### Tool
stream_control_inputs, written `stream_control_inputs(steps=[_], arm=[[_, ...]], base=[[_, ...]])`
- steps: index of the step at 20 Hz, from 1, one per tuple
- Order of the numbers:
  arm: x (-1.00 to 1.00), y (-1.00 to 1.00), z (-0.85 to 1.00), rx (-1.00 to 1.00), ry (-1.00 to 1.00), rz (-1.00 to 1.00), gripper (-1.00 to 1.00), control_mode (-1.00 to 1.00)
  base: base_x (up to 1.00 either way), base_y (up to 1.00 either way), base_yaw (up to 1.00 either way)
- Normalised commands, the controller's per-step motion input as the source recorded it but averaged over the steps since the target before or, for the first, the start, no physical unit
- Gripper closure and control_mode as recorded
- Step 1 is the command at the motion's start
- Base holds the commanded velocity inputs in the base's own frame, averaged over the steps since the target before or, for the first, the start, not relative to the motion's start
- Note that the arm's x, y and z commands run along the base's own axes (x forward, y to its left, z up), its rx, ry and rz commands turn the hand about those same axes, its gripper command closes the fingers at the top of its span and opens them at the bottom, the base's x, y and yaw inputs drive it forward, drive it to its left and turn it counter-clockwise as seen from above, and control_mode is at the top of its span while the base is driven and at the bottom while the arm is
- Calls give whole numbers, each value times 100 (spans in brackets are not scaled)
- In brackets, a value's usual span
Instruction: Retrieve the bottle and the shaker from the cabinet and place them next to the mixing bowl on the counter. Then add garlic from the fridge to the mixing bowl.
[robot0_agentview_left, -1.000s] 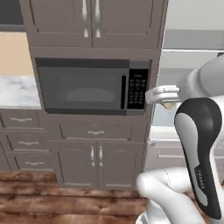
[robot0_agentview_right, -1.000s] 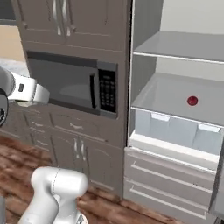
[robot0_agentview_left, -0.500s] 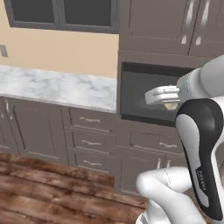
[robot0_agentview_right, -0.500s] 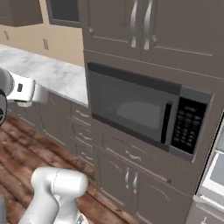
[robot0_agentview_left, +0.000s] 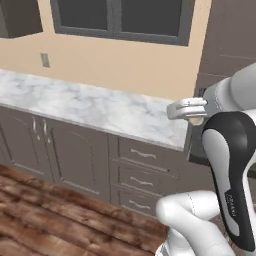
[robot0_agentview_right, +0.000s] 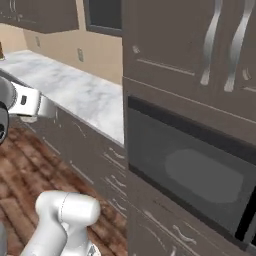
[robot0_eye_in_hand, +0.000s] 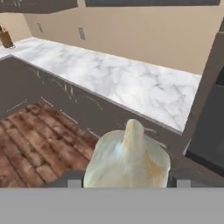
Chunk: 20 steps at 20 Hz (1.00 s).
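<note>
The garlic bulb (robot0_eye_in_hand: 127, 159) sits pinched in the hand (robot0_eye_in_hand: 127, 183), low in the hand view at 6 o'clock. The marble surface (robot0_eye_in_hand: 127, 83) lies ahead at 12 o'clock. I think it should carry slowly and squeeze firmly until the bowl comes near.

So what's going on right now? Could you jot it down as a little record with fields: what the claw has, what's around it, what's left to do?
held item: garlic, a pale whole bulb with its tip pointing up
claw: claw shut on the garlic
counter: counter of white marble with grey veins, ahead of the robot
below counter: dark cupboard doors and drawers with silver handles
microwave: microwave, built in beside the counter
floor: brown wood planks
left to do: garlic not yet in the mixing bowl
</note>
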Motion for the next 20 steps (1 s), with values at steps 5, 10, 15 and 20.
stream_control_inputs(steps=[5, 10, 15, 20], arm=[[0, 0, 0, 0, 0, 0, 100, 100], [0, 0, 0, 0, 0, 0, 100, 100], [0, 0, 0, 0, 0, 0, 100, 100], [0, 0, 0, 0, 0, 0, 100, 100]], base=[[95, 72, 58], [77, 56, 74], [85, 49, 74], [100, 33, 69]])
